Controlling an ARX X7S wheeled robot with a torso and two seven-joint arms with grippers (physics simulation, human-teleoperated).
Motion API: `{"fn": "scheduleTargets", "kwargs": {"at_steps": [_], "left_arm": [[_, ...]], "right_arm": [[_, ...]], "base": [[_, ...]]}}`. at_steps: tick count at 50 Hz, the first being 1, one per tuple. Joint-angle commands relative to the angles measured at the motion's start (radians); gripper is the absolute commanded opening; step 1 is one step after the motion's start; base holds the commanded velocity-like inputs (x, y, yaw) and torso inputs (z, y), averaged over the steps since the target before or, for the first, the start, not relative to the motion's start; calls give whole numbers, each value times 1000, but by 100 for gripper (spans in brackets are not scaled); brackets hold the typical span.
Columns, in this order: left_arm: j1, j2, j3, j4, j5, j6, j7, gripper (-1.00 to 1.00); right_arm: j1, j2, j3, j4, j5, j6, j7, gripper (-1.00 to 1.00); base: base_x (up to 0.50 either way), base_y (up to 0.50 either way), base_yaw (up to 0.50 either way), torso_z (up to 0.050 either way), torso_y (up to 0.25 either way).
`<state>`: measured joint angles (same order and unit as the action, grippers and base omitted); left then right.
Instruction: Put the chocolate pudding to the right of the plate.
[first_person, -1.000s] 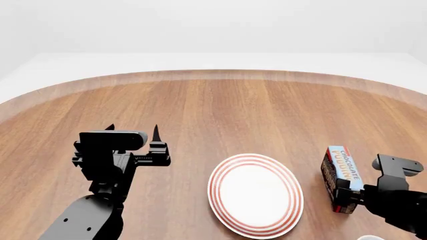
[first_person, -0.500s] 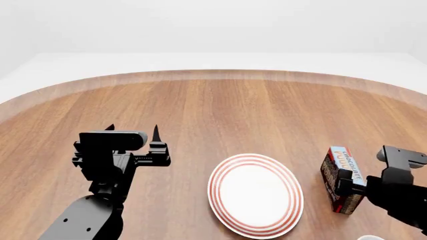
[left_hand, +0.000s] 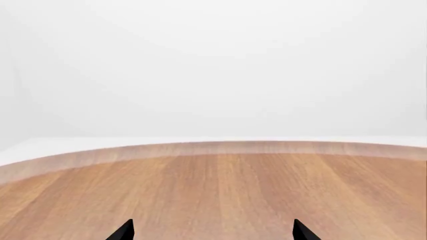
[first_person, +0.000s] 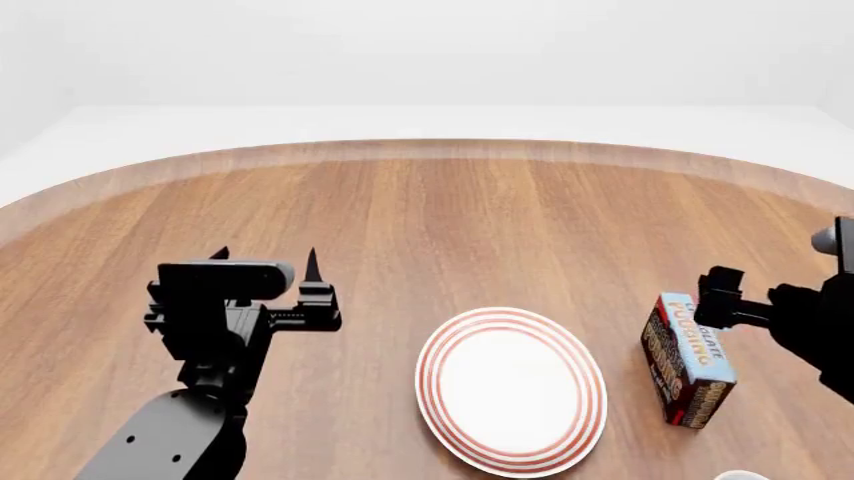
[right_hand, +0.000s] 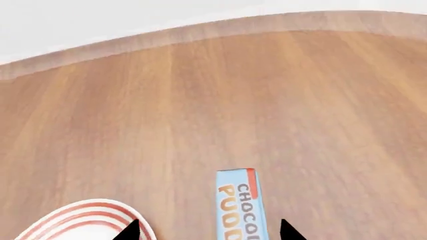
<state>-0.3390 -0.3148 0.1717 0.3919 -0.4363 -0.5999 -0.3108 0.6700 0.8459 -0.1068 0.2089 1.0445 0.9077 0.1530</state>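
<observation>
The chocolate pudding (first_person: 687, 358), a brown carton with a light-blue top, stands on the wooden table just right of the plate (first_person: 511, 388), a white plate with red rings. My right gripper (first_person: 727, 300) is open and empty, hovering just behind and above the carton, apart from it. In the right wrist view the carton (right_hand: 239, 205) shows below and between the spread fingertips of my right gripper (right_hand: 208, 231), with the plate's rim (right_hand: 87, 220) beside it. My left gripper (first_person: 267, 258) is open and empty over bare table left of the plate; its wrist view shows wood, the table's far edge and the white background beyond its gripper (left_hand: 212, 232).
The round wooden table's far edge (first_person: 427, 150) curves across the back, against a white floor and wall. A sliver of a white object (first_person: 741, 474) shows at the bottom right edge of the head view.
My right gripper has let go of the chocolate pudding and moved up and back from it. The carton stays standing right of the plate. The left arm has not moved.
</observation>
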Motion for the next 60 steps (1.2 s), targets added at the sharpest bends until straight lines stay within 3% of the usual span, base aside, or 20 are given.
{"fn": "scheduleTargets", "kwargs": {"at_steps": [1,11,17,33,60], "left_arm": [[-15,0,3,7,-7,-8,-6,100],[-28,-5,3,27,-14,-21,-15,100],[-33,-6,5,37,-17,-28,-21,100],[-40,-12,4,55,-25,-34,-30,100],[-39,-18,12,60,-32,-25,-35,100]], "right_arm": [[-110,13,66,-336,21,-63,111,100],[-285,-22,120,-760,-9,-157,301,100],[-356,-27,131,-875,-57,-180,381,100],[-426,-59,21,-1001,-300,-254,447,100],[-489,-78,-20,-1003,-358,-333,414,100]], "base": [[0,0,0,0,0],[0,0,0,0,0],[0,0,0,0,0],[0,0,0,0,0],[0,0,0,0,0]]}}
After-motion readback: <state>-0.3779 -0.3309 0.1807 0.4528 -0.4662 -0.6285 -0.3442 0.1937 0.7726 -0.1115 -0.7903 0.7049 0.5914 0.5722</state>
